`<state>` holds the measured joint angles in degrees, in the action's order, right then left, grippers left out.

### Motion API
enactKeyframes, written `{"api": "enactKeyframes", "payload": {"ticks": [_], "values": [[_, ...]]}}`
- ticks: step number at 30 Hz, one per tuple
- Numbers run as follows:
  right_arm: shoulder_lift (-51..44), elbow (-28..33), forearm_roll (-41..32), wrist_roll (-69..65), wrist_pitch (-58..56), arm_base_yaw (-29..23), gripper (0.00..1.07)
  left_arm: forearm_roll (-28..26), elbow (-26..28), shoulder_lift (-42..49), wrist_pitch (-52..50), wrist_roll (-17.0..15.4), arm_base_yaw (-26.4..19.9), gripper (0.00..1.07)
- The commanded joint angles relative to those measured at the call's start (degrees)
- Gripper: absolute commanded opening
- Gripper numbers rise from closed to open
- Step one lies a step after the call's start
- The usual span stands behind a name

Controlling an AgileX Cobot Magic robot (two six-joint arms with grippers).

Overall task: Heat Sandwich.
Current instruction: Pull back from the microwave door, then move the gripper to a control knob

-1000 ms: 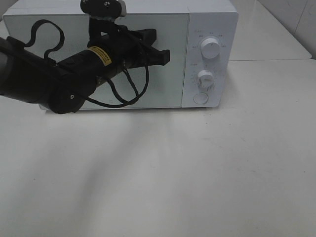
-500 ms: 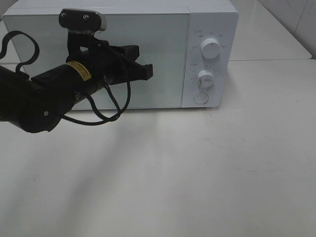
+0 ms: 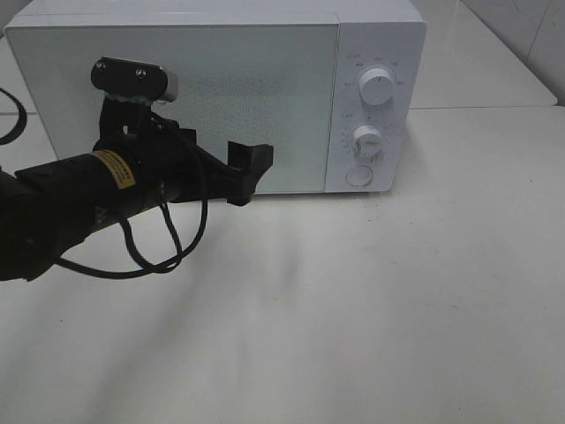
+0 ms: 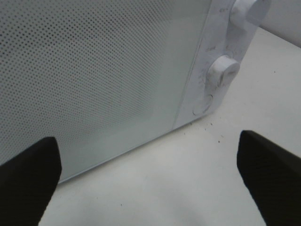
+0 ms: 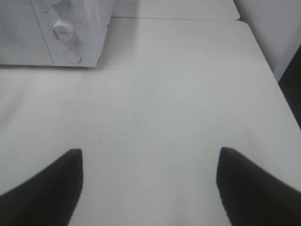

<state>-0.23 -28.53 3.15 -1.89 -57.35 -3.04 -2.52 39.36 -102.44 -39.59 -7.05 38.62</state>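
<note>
Left arm (image 3: 71, 203) draws back from the microwave door (image 3: 291, 88) toward the table's (image 3: 397, 291) left edge. Left gripper (image 3: 245, 168), a second ago high before the door's middle, now sits lower, level with the door's bottom edge. Jaws, shut before, now stand wide apart. Black cable (image 3: 168, 256) loop now hangs over the table rather than across the door.
</note>
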Motion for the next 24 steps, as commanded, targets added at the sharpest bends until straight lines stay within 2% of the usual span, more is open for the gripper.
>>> {"api": "enactKeyframes", "payload": {"ticks": [1, 3, 5, 8, 9, 10, 12, 14, 15, 18, 21, 22, 24], "values": [[-1.6, 0.1, 0.1, -0.3, 0.3, 0.3, 0.75, 7.0, -0.5, 5.0, 10.3, 0.3, 0.4, 0.98], [-1.6, 0.1, 0.1, -0.3, 0.3, 0.3, 0.75, 12.4, -0.5, 7.0, 16.3, 0.7, 0.4, 0.98], [-1.6, 0.1, 0.1, -0.3, 0.3, 0.3, 0.75, 13.5, -0.5, 8.1, 19.4, 0.3, 0.4, 0.98], [-1.6, 0.1, 0.1, -0.3, 0.3, 0.3, 0.75, 12.9, -0.4, 12.0, 30.8, -4.9, 0.4, 0.98], [-1.6, 0.1, 0.1, -0.3, 0.3, 0.3, 0.75, 12.6, 0.1, 13.6, 37.3, -7.7, 0.4, 0.98], [-1.6, 0.1, 0.1, -0.3, 0.3, 0.3, 0.75, 12.6, 0.1, 13.6, 37.3, -7.7, 0.4, 0.98], [-1.6, 0.1, 0.1, -0.3, 0.3, 0.3, 0.75, 12.6, 0.9, 15.1, 45.4, -9.0, 0.4, 0.98], [-1.6, 0.1, 0.1, -0.3, 0.3, 0.3, 0.75, 12.5, 1.5, 15.8, 49.4, -9.4, 0.4, 0.98], [-1.6, 0.1, 0.1, -0.3, 0.3, 0.3, 0.75, 12.1, 2.6, 17.4, 56.7, -9.4, 0.4, 0.98], [-1.6, 0.1, 0.1, -0.3, 0.3, 0.3, 0.75, 12.1, 4.4, 20.5, 66.2, -9.4, 0.4, 0.98], [-1.6, 0.1, 0.1, -0.3, 0.3, 0.3, 0.75, 10.8, 4.4, 22.1, 70.3, -9.5, 0.4, 0.98], [-1.6, 0.1, 0.1, -0.3, 0.3, 0.3, 0.75, 8.8, 4.4, 24.1, 77.1, -9.5, 0.4, 0.98], [-1.6, 0.1, 0.1, -0.3, 0.3, 0.3, 0.75, 8.7, 4.4, 24.8, 78.6, -9.5, 0.4, 0.98]]}}
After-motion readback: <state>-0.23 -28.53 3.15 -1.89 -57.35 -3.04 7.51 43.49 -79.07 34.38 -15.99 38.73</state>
